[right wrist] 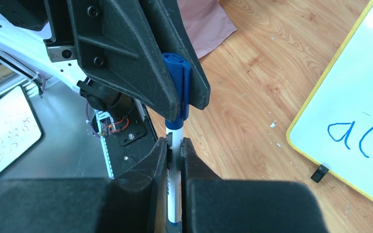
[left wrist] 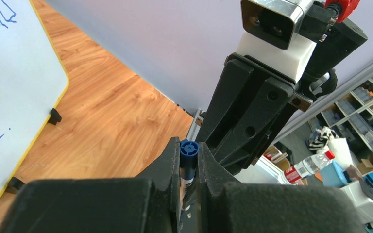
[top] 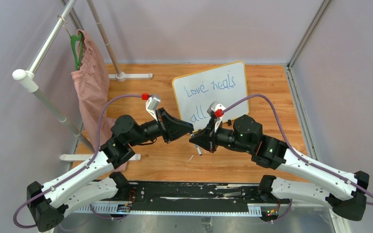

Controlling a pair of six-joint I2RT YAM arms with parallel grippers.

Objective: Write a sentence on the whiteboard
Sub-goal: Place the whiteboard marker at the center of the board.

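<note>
The whiteboard point(top: 238, 99) stands tilted at the back middle of the wooden table. The sentence point(top: 209, 87) on it is in blue, "Love heals" above "all". Board and writing also show in the right wrist view point(right wrist: 354, 97) and the left wrist view point(left wrist: 14, 87). My left gripper point(top: 190, 129) is shut on the blue marker cap point(left wrist: 189, 149). My right gripper point(top: 193, 138) faces it tip to tip, shut on the white marker barrel point(right wrist: 174, 162). The cap point(right wrist: 179, 90) sits on the barrel's end, between the left fingers. Both grippers are in front of the board, apart from it.
A pink cloth point(top: 91, 85) hangs on a green hanger from a white rack at the left. The rack's foot point(top: 128, 75) lies near the back wall. A black rail point(top: 184, 194) runs along the near edge. Grey walls close in the sides.
</note>
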